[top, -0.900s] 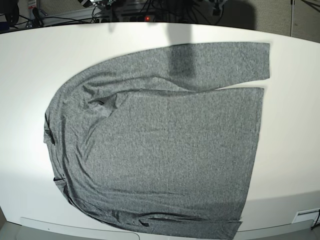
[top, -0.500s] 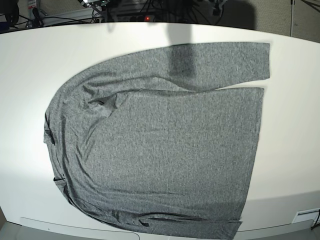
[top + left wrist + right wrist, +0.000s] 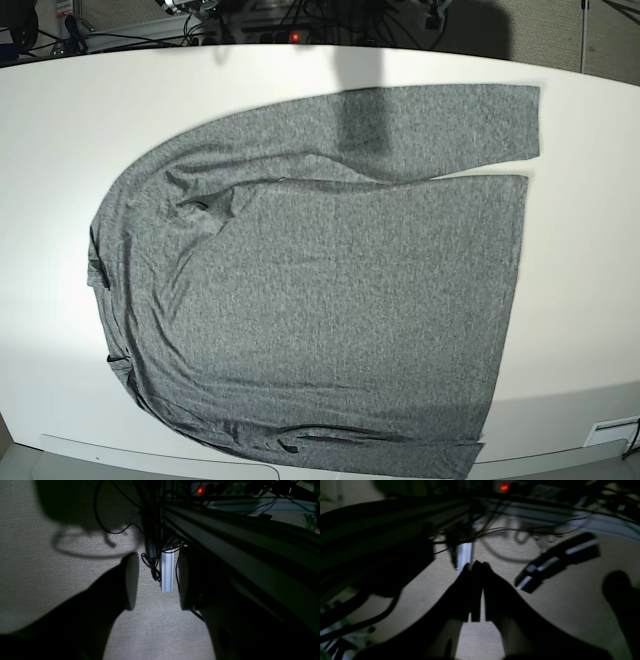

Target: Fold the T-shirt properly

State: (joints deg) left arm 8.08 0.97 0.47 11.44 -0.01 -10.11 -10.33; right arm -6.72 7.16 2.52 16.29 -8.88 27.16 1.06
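Left wrist view: left claw (image 3: 155, 580) spread, nothing between the pads, looking at carpeted floor, a metal frame rail (image 3: 237, 552) and hanging cables (image 3: 150, 565). No shirt or counter in sight, so this arm is parked off the work surface.

Right wrist view: right claw (image 3: 476, 592) pressed together, empty, dark and blurred; floor, cables and a power strip (image 3: 557, 560) beyond it. No shirt here either.

Base view: T-shirt (image 3: 330, 290) lies flat and unfolded on the white counter (image 3: 590, 250), filling most of it. At most small parts of the arms show, at the far edge of the frame. Long axis of the body runs left-right across the view: neck and shoulders at view-left, hem at view-right. One long sleeve (image 3: 440, 125) lies along the far edge, pointing view-right, just apart from the body at its cuff end. The other sleeve (image 3: 300, 435) runs along the near edge, partly bunched, cuff end at the counter lip.

Judgement: folding not started. Which arm is nearer cannot be told. By rig layout the right arm covers the neck side and the left arm the hem side. The left one has its pads ready to grab
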